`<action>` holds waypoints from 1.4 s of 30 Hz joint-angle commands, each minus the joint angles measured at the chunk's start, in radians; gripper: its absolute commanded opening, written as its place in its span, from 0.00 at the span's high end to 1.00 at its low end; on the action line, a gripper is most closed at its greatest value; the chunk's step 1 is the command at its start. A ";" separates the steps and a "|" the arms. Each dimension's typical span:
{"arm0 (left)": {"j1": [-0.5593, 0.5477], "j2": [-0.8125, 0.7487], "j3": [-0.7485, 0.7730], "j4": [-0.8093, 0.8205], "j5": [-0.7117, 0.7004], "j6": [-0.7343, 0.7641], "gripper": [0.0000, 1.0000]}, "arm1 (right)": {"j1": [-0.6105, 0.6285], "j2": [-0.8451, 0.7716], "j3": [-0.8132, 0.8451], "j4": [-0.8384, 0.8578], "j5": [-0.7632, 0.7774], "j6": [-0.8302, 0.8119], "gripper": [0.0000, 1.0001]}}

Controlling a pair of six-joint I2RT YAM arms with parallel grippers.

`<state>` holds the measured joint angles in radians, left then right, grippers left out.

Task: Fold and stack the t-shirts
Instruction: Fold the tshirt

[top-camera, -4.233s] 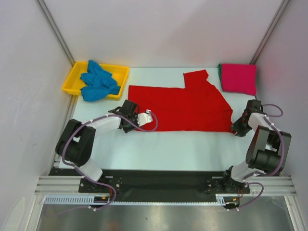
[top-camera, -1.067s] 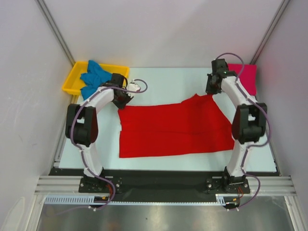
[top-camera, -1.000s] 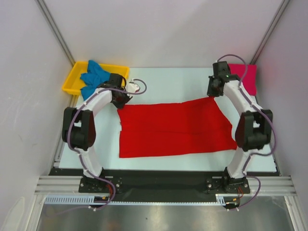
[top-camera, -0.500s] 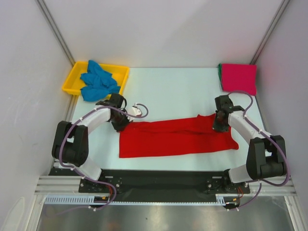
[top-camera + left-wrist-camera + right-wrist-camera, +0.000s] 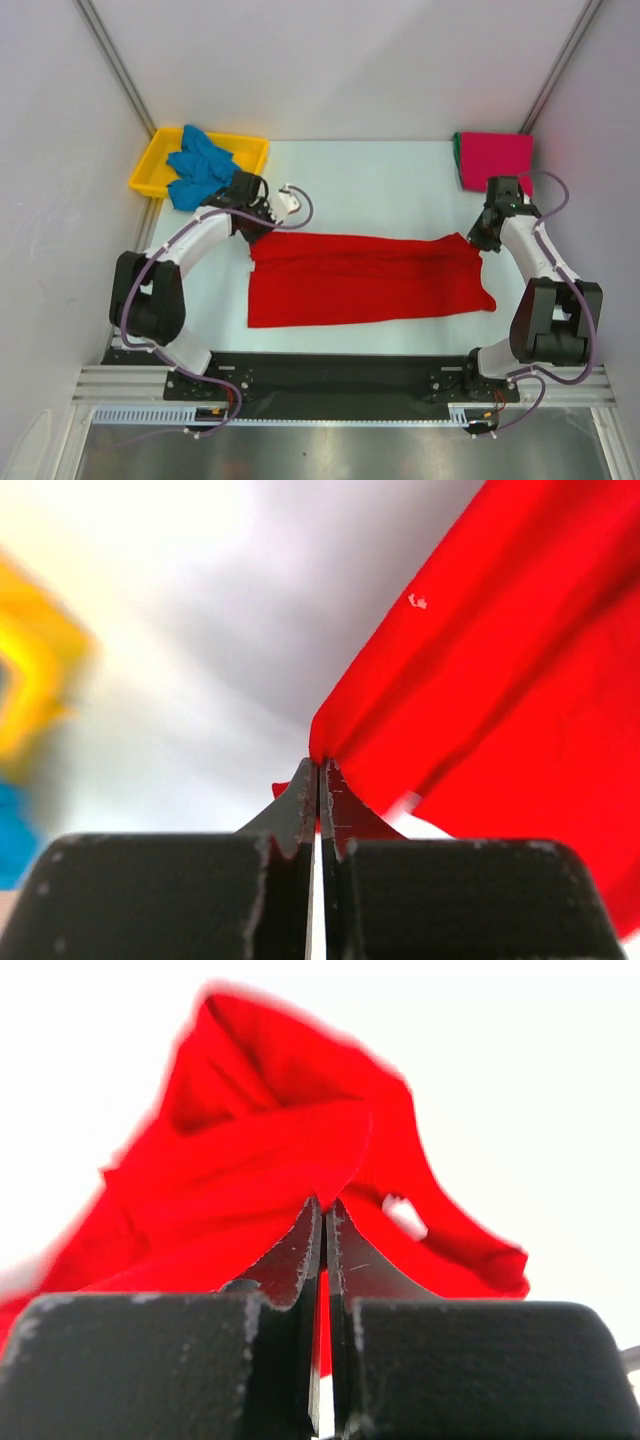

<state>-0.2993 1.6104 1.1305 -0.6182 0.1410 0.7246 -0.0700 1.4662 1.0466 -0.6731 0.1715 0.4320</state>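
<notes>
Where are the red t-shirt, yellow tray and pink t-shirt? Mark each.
red t-shirt (image 5: 370, 282): top external view, cloth's middle.
yellow tray (image 5: 152, 164): top external view, bare left side.
pink t-shirt (image 5: 497, 160): top external view, its centre.

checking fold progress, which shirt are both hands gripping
The red t-shirt, its far corners pinched by left hand and right hand; blue t-shirt lies in the tray, pink t-shirt sits folded.

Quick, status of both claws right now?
Left claw: closed, pinching an edge of the red t-shirt.
Right claw: closed, pinching the same red t-shirt at its other end.
</notes>
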 commanded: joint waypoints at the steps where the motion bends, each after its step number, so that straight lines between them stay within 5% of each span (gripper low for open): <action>1: -0.004 0.000 0.103 0.040 -0.017 -0.021 1.00 | -0.019 -0.012 0.078 -0.002 0.026 -0.035 1.00; 12: -0.052 -0.072 -0.169 -0.015 0.042 0.059 1.00 | -0.016 -0.132 -0.246 0.041 -0.078 0.086 1.00; 18: -0.052 -0.081 -0.184 -0.150 0.089 0.159 0.98 | -0.016 -0.110 -0.260 0.047 -0.087 0.102 1.00; 20: -0.052 -0.083 -0.175 -0.175 0.101 0.183 0.88 | -0.016 -0.099 -0.247 0.041 -0.079 0.094 0.98; 21: -0.052 -0.081 -0.167 -0.202 0.107 0.191 0.58 | -0.016 -0.096 -0.241 0.026 -0.076 0.090 0.82; 24: -0.040 -0.089 -0.106 -0.270 0.152 0.197 0.34 | -0.019 -0.113 -0.194 -0.028 -0.041 0.067 0.48; 27: 0.012 -0.096 -0.003 -0.310 0.238 0.174 0.31 | -0.031 -0.159 -0.114 -0.072 -0.001 0.030 0.39; 31: 0.092 -0.054 0.075 -0.161 0.254 -0.025 0.37 | -0.039 -0.155 -0.021 -0.014 -0.021 -0.025 0.41; 34: 0.091 0.029 0.063 -0.072 0.149 -0.126 0.46 | -0.039 -0.045 0.050 0.038 -0.027 -0.052 0.44; 42: 0.083 0.192 0.060 0.047 0.049 -0.166 0.35 | -0.010 0.293 0.245 0.101 -0.086 -0.116 0.44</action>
<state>-0.2115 1.7878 1.1824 -0.6434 0.2207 0.6022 -0.0975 1.7035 1.2407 -0.5911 0.1093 0.3645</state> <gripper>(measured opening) 0.651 0.564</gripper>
